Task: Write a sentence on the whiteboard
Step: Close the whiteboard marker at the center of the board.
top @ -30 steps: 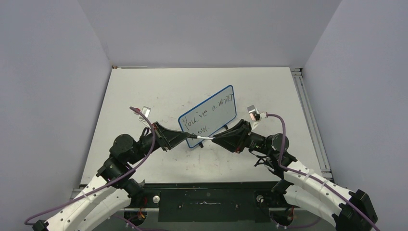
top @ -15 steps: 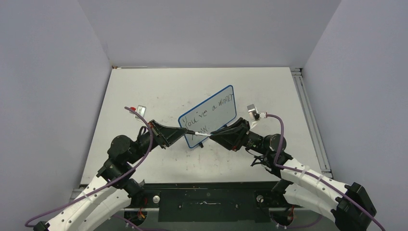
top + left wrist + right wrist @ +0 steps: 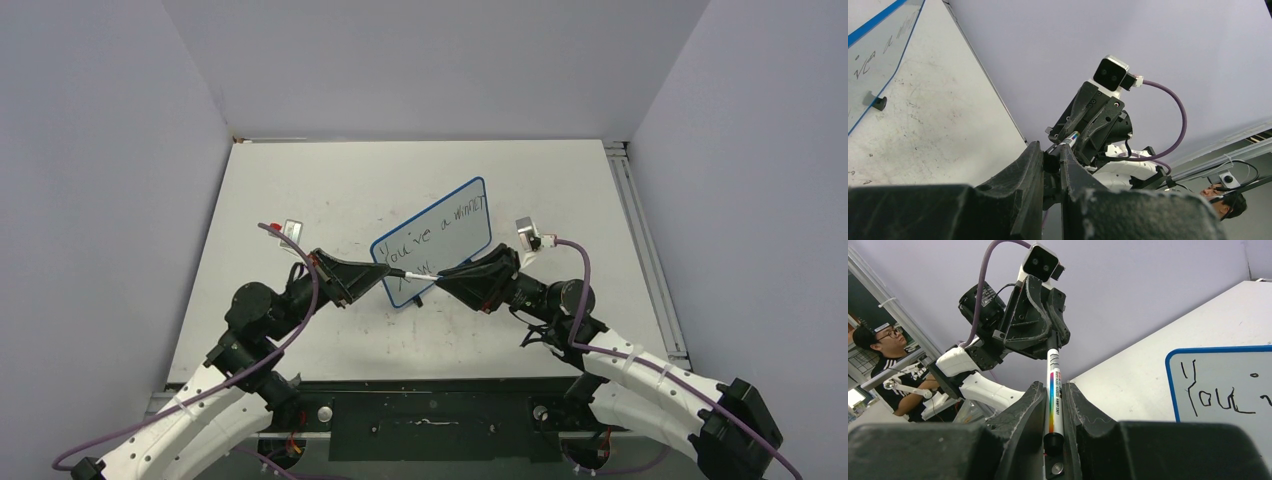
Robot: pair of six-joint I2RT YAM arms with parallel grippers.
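Note:
The whiteboard [image 3: 440,232] with its blue frame stands tilted at mid table, and the sentence [image 3: 432,229] runs across it in black, with a short second line below. Just in front of the board a white marker [image 3: 424,284] spans the gap between both grippers. My right gripper [image 3: 1054,386] is shut on the marker [image 3: 1054,390] barrel, its black rear end deep between the fingers. My left gripper [image 3: 1051,151] is shut on the marker's black front end [image 3: 1051,162]. In the top view the left gripper [image 3: 386,281] and right gripper [image 3: 444,279] face each other tip to tip.
The board's small black foot [image 3: 879,103] rests on the scuffed white table [image 3: 300,190]. A metal rail [image 3: 640,250] runs along the table's right edge, and grey walls close in three sides. A person with glasses [image 3: 883,355] sits beyond the enclosure.
Both grippers, with the marker between them, have shifted slightly towards the board since a second ago. Over the last half second almost nothing has moved.

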